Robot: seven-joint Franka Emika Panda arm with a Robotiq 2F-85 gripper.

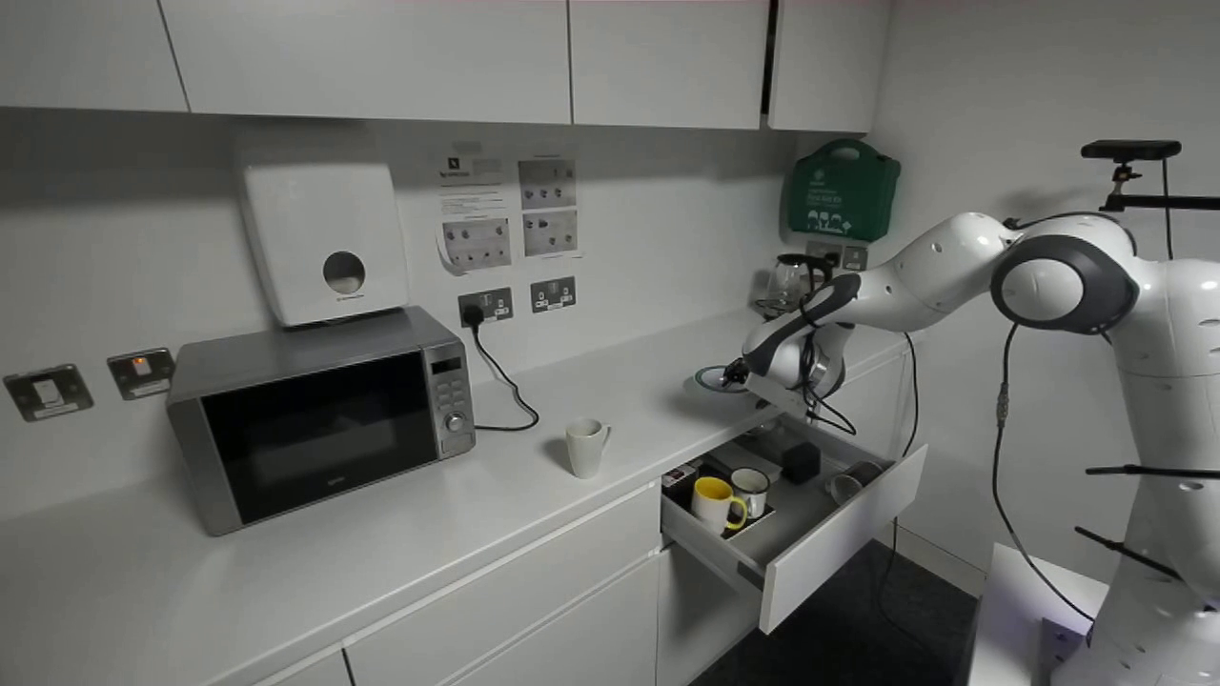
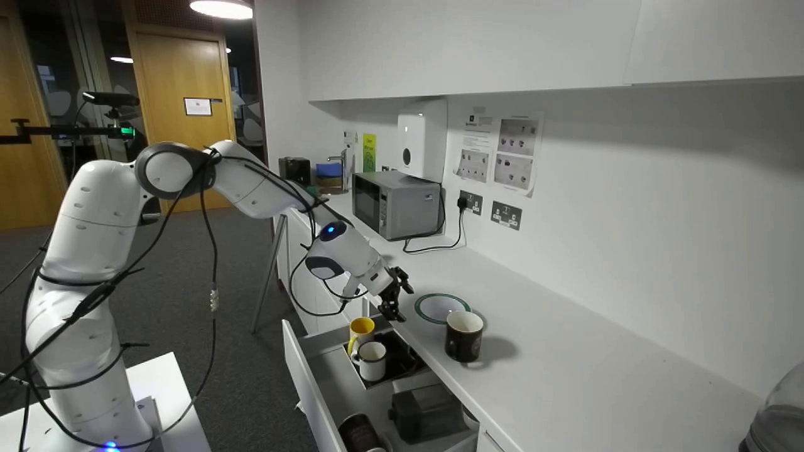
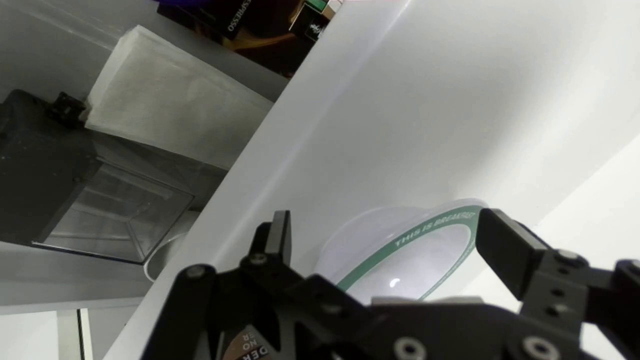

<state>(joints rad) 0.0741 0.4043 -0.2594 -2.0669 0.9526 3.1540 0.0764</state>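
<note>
The bowl [image 2: 441,309] rests upright on the white counter [image 2: 565,383], set in from the front edge, with the open drawer [image 1: 843,543] jutting out below. It is smooth, pale and round, and its green rim band carries the words "THIS IS BREAKFAST"; a small glint shows inside. The black gripper [image 3: 384,225] hangs on the bowl's drawer side, its fingers spread wide; from the wrist the bowl appears beyond them, and in an exterior view a strip of counter separates them from the rim. Just beside the bowl, on the side away from the microwave [image 1: 329,419], stands a dark round mug [image 2: 463,342], pale inside, crowding that edge. Behind the bowl, smooth flat counter stretches back to the wall [image 2: 628,251]. In the drawer, lower than the bowl, I see a yellow-lined mug [image 2: 361,336], a white dark-rimmed mug [image 2: 372,363], a pale folded stack [image 3: 175,100] and a dark, partly clear plastic box [image 2: 424,411]. Well apart from the bowl, toward the boxy grey microwave, a tapered white mug [image 1: 583,448] stands.
</note>
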